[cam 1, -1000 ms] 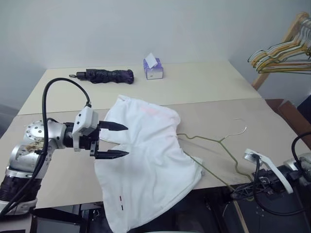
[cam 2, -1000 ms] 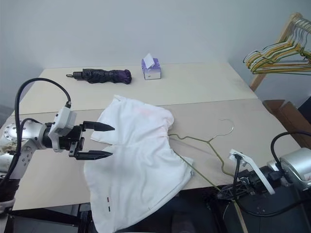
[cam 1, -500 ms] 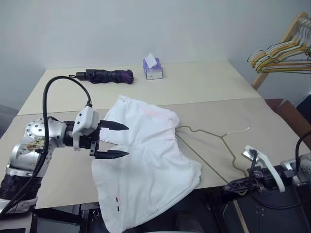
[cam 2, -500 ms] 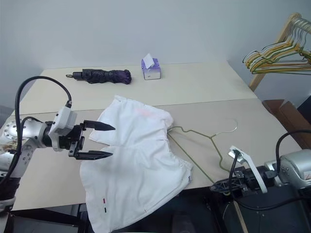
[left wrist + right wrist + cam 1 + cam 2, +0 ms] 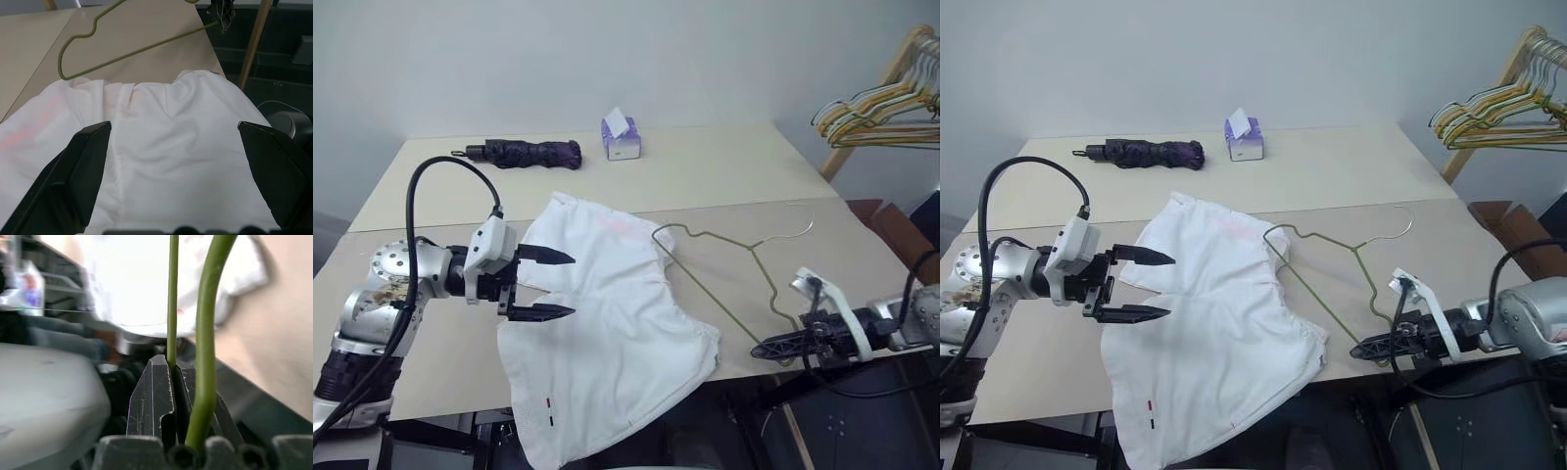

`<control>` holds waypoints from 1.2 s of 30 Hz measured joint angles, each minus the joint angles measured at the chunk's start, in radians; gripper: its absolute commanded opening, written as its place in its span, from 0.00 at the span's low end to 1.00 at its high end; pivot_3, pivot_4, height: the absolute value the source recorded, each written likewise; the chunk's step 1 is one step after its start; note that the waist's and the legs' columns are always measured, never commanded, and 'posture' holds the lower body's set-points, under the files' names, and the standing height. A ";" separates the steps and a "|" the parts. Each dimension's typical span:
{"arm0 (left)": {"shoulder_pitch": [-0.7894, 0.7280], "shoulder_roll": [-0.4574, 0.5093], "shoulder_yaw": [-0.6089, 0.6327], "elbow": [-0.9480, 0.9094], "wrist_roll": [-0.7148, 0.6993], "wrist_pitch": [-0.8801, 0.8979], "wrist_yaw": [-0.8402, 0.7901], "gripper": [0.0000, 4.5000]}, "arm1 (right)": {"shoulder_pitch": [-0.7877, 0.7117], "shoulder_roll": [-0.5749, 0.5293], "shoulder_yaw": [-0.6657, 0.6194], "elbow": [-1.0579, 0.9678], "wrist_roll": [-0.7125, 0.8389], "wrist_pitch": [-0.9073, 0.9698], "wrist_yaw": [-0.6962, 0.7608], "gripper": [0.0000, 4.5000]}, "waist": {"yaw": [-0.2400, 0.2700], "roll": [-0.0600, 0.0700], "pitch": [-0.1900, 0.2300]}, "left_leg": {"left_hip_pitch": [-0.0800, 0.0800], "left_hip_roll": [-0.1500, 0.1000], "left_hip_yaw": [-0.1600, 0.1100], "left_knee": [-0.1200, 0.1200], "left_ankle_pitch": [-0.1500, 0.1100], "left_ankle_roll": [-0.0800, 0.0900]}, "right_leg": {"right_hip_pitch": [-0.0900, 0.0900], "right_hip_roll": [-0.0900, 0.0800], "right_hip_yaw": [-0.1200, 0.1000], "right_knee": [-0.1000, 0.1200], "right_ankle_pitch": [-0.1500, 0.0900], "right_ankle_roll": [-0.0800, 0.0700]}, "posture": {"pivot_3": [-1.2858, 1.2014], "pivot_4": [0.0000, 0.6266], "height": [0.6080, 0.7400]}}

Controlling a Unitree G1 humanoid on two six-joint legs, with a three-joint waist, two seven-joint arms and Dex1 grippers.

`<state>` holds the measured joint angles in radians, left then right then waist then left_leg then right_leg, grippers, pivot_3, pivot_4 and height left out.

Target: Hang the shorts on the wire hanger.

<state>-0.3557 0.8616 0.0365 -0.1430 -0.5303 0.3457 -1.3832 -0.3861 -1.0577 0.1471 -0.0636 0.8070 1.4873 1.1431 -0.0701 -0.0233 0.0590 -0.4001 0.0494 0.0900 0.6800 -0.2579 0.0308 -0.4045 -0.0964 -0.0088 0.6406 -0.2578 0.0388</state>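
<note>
The white shorts (image 5: 607, 333) lie spread on the table (image 5: 724, 176), with one leg hanging over the front edge. My left gripper (image 5: 570, 285) is open at their left side, both fingers over the cloth; its wrist view shows the shorts (image 5: 171, 161) between both fingers (image 5: 90, 152). The olive wire hanger (image 5: 750, 245) is tilted up to the right of the shorts, its far corner reaching over their waistband. My right gripper (image 5: 759, 349) is shut on the hanger's near corner at the table's front edge, the wire (image 5: 208, 308) pinched between its fingers (image 5: 156, 387).
A folded dark purple umbrella (image 5: 524, 153) and a purple tissue box (image 5: 622, 140) sit at the back of the table. A bunch of yellow and green hangers (image 5: 876, 103) hangs on a wooden rack at the far right.
My right gripper has moved forward and left with the hanger, swinging the hanger's far corner up and toward the shorts. The shorts shifted slightly. The left gripper has stayed put.
</note>
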 measured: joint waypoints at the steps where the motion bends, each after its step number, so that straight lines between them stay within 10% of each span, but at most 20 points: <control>1: 0.003 0.000 0.001 -0.001 0.000 0.000 0.001 1.00 | -0.010 0.029 0.021 0.017 -0.019 0.015 -0.039 0.00 | 0.000 0.000 0.000 | 0.000 0.000 0.000 0.000 0.000 0.000 | 0.000 0.000 0.000 0.000 0.000 0.000 | 0.46 0.07 1.00; 18: -0.019 -0.005 -0.016 0.002 0.003 -0.001 -0.006 1.00 | -0.243 0.280 0.243 0.090 -0.138 0.059 -0.225 0.00 | -0.002 0.000 0.000 | -0.001 0.000 0.000 0.000 0.000 0.000 | 0.000 0.000 -0.001 0.001 0.000 0.000 | 0.45 0.07 1.00; 36: -0.034 -0.004 -0.021 0.034 0.016 -0.003 -0.046 1.00 | -0.057 0.024 -0.046 -0.007 -0.006 0.095 -0.154 0.00 | -0.003 0.001 0.000 | -0.003 0.000 -0.001 0.000 0.000 0.000 | -0.001 0.000 -0.001 0.000 0.000 0.000 | 0.45 0.10 1.00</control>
<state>-0.3901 0.8578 0.0160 -0.1092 -0.5146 0.3423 -1.4295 -0.4426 -1.0333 0.1014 -0.0701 0.8011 1.5824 0.9892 -0.0729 -0.0228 0.0590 -0.4026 0.0496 0.0891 0.6801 -0.2578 0.0308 -0.4059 -0.0962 -0.0101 0.6403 -0.2578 0.0388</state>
